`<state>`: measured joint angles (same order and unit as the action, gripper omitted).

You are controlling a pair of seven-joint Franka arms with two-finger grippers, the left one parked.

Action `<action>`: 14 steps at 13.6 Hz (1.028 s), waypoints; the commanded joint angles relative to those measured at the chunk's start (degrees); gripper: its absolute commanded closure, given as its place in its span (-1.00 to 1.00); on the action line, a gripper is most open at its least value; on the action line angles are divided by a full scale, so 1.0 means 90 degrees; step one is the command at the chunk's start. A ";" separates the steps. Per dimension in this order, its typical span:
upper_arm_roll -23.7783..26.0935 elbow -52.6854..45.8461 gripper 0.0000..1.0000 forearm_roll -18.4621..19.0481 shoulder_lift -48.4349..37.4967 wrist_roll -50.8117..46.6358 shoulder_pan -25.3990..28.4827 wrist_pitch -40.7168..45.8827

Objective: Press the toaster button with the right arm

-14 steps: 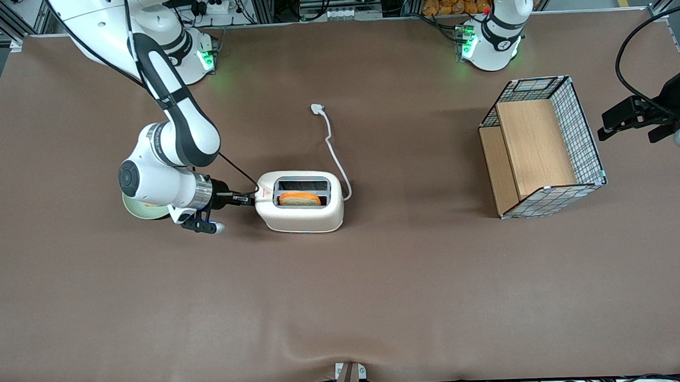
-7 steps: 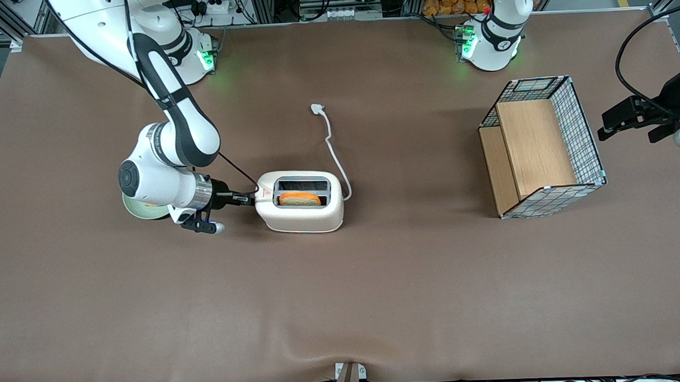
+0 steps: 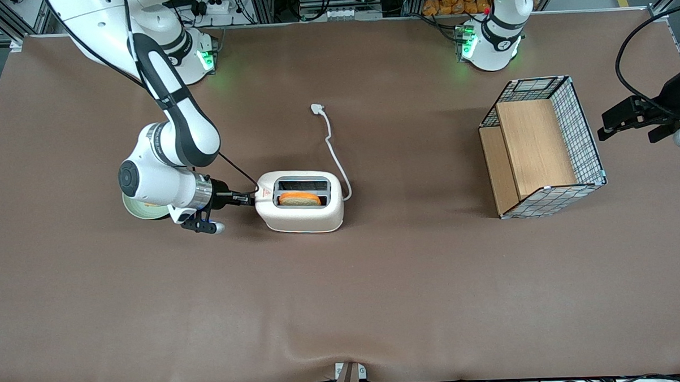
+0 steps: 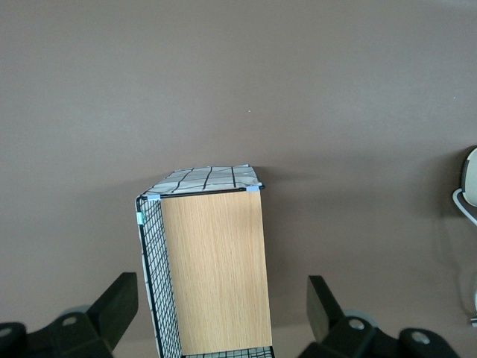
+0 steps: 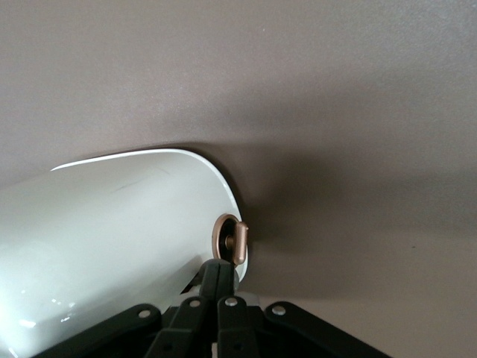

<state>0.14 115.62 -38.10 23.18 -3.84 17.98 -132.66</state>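
The cream-white toaster [image 3: 304, 212] stands mid-table with an orange slice of toast [image 3: 299, 199] in its top slot and a red triangle mark [image 3: 266, 193] near the working arm's end. The right arm [image 3: 172, 163] reaches in with its gripper [image 3: 249, 199] pointing steeply down and resting against the toaster's narrow end face. In the right wrist view the toaster [image 5: 112, 239] fills much of the frame. The toaster button [image 5: 229, 240], a small round bronze-grey knob, sticks out of the end face. My gripper [image 5: 218, 270] is shut with nothing between its fingers, its tips pressed against the face just beside the knob.
The white cord [image 3: 334, 149] runs from the toaster away from the front camera to its plug [image 3: 317, 108]. A round pale-green object [image 3: 140, 212] lies under the arm's wrist. A wire basket [image 3: 581, 131] with wooden panels lies toward the parked arm's end and also shows as the basket [image 4: 212, 268].
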 commanded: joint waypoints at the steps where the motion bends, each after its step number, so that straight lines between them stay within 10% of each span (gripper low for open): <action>1: 0.0013 0.0083 1.00 -0.0317 0.0413 0.0270 0.0298 -0.0416; 14: -0.0035 -0.0648 1.00 -0.0259 0.0364 0.0281 -0.0239 0.1045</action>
<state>-0.46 113.47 -39.04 24.01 -2.59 17.29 -128.05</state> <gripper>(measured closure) 0.991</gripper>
